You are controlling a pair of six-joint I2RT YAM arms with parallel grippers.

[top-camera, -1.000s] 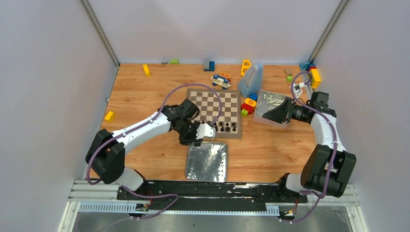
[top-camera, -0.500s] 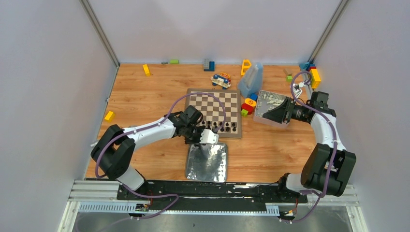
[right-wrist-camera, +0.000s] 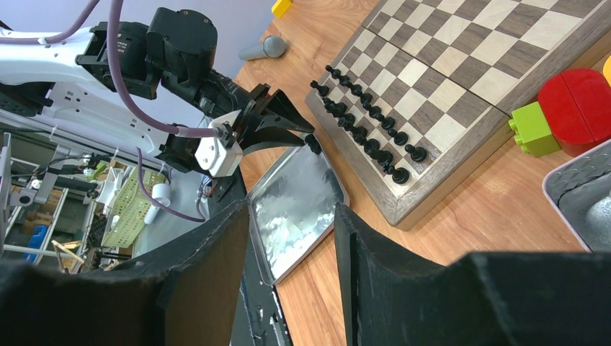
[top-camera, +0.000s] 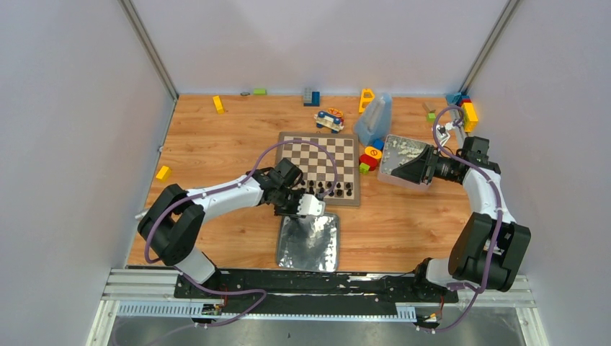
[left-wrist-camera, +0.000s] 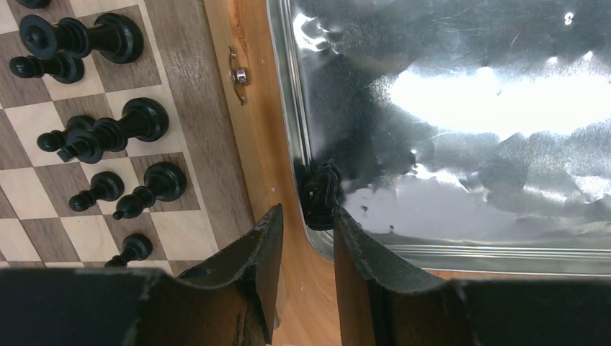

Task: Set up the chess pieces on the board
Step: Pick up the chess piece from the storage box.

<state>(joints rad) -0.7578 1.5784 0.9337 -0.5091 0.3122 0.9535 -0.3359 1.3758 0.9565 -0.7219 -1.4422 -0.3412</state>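
Observation:
The wooden chessboard [top-camera: 320,155] lies mid-table with a row of black chess pieces [top-camera: 328,189] along its near edge; they also show in the left wrist view [left-wrist-camera: 108,133] and the right wrist view [right-wrist-camera: 367,119]. One black piece [left-wrist-camera: 320,191] sits inside the silver tray [left-wrist-camera: 468,108], against its edge beside the board. My left gripper [left-wrist-camera: 308,216] is open with a narrow gap and nothing between its jaws. Its tips are just short of that piece, over the strip of table between the board and the tray [top-camera: 310,241]. My right gripper [right-wrist-camera: 292,209] is open and empty, held above the table at the right [top-camera: 403,169].
A clear plastic box with pale things in it sits under the right gripper. Coloured toy blocks [top-camera: 370,157] lie between it and the board. A clear plastic container [top-camera: 375,119], a toy car [top-camera: 329,120] and more blocks lie along the back. A yellow block [top-camera: 163,172] lies at the left.
My left gripper moved from the board's near-left edge down to the tray's top edge, then held almost still. The right arm has not moved.

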